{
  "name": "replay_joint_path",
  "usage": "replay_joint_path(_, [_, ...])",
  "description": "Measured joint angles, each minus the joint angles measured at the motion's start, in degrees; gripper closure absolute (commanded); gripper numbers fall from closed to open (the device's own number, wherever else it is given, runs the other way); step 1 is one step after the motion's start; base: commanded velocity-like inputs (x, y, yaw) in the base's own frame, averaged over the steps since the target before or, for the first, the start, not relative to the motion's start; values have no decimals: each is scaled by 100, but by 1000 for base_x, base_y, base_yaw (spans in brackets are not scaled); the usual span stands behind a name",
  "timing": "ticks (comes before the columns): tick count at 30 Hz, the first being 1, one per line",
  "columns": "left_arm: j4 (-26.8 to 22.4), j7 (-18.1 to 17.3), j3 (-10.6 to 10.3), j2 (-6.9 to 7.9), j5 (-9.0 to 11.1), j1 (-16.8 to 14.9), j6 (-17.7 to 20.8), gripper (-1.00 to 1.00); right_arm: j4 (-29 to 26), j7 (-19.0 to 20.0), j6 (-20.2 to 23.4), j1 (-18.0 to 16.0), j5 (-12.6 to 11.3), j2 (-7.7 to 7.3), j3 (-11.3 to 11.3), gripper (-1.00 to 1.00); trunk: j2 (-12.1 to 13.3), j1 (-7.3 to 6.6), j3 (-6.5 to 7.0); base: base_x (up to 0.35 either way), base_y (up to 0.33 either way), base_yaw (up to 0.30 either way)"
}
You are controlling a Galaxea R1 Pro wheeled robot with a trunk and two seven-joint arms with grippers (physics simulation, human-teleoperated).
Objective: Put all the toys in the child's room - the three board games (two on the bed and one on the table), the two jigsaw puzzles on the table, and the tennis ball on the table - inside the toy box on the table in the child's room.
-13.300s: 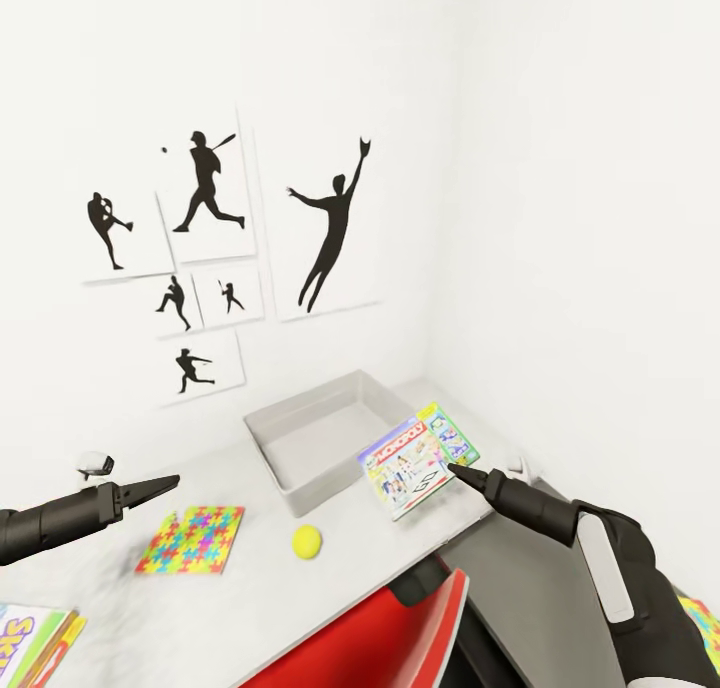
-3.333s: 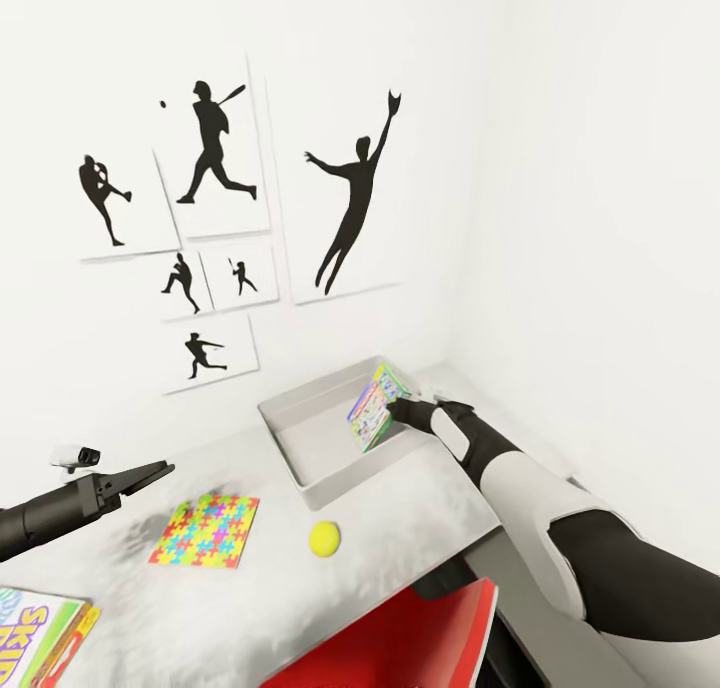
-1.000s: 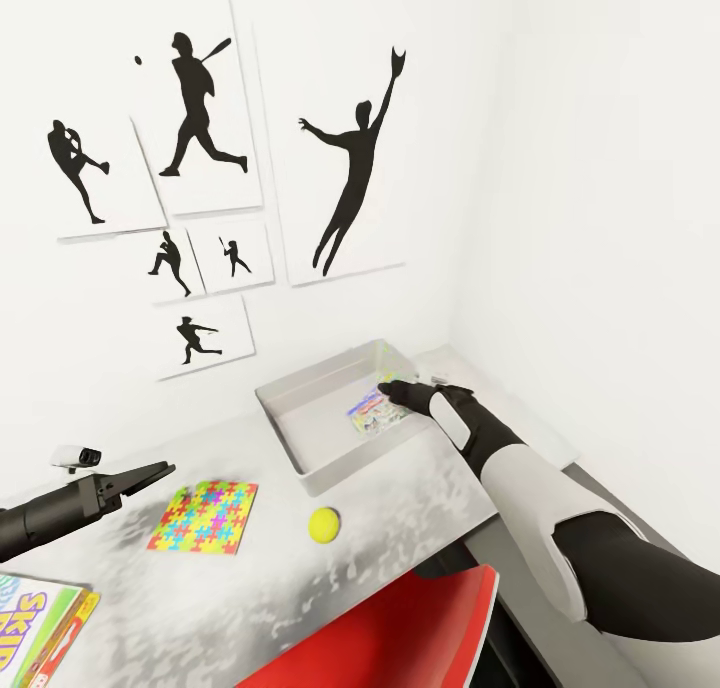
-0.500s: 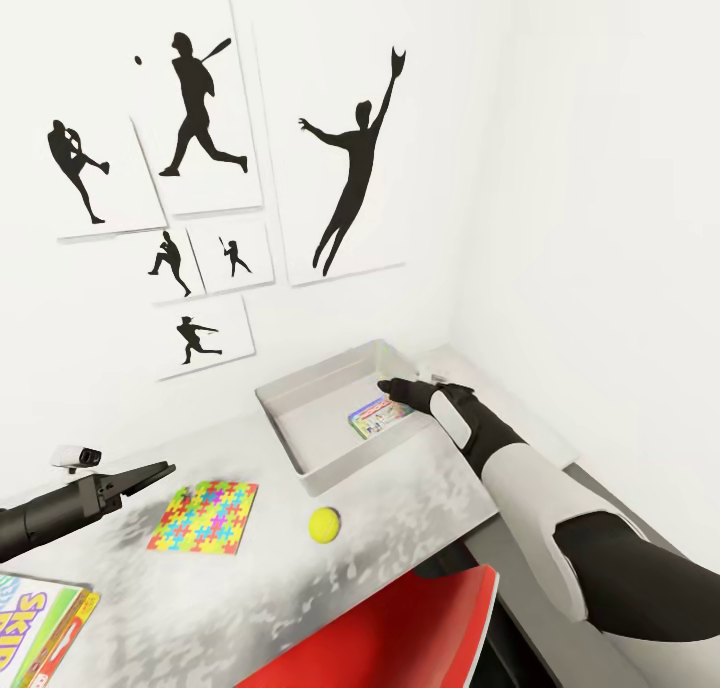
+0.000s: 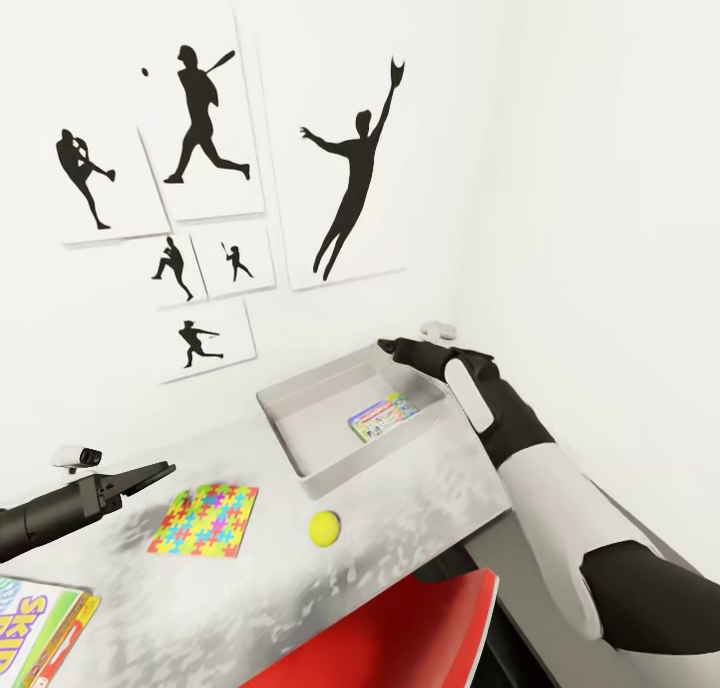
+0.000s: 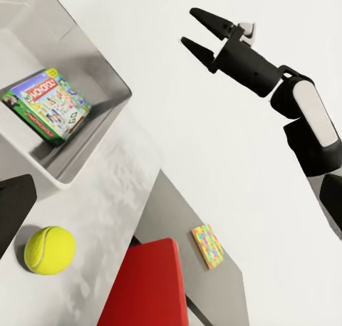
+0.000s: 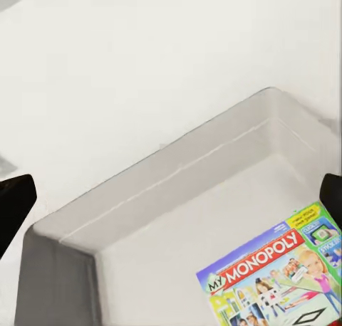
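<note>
Green-edged Monopoly board game box (image 5: 384, 417) is lying flat inside the light-grey open-topped toy box (image 5: 300, 398), just below my right gripper (image 6: 199, 33), whose black fingers are hanging spread and empty above the box's far corner. My left gripper (image 5: 150, 475) is hovering near the multicoloured jigsaw puzzle square (image 5: 204, 519); I'm not making out its jaw gap. To the right of the puzzle, the small yellow tennis ball (image 5: 323, 527) is sitting on the pale table (image 5: 400, 508).

A child's room in a home, likely: white walls hung with black baseball silhouettes (image 5: 205, 118), a pale desk (image 5: 400, 508) strewn with a jigsaw (image 5: 205, 519), tennis ball (image 5: 324, 528) and a Monopoly box (image 5: 383, 416) in a grey tray (image 5: 300, 463).
</note>
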Motion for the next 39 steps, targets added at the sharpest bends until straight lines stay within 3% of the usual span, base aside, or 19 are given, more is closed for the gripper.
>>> replay_joint_path(5, [0,0,0,0,0,0,0,-100,-586,8,321,324,-41,-214,-20,-100,0,0,46,0,0,0])
replay_joint_path(10, [0,0,0,-5,1,0,0,-100,-1059,240,500,799,-302,-482,-303,-100,0,0,93,0,0,0])
replay_joint_path(14, [-1,0,0,-7,1,0,0,-100,-1341,882,509,1395,-705,-820,-557,-100,0,0,129,0,0,0])
replay_joint_path(18, [0,0,0,-8,1,0,-3,-100,-1457,1662,469,1983,-911,-1083,-805,-100,0,0,166,0,0,0])
replay_joint_path(21, [0,0,0,-15,1,0,-7,-100,-1484,2309,447,2360,-948,-1166,-1123,-100,1,0,195,0,0,0])
replay_joint_path(26, [0,0,-8,-39,0,0,-14,-100,-1495,2925,358,2855,-967,-1203,-1435,-100,1,0,242,0,0,0])
replay_joint_path(29, [0,0,-9,-42,-2,0,-16,-100,-1512,3102,162,3054,-977,-1213,-1493,-100,1,0,271,0,0,0])
replay_joint_path(39, [0,0,-9,-47,0,0,-18,-100,-1590,4053,77,3211,-1015,-1253,-1525,-100,1,0,365,0,0,0])
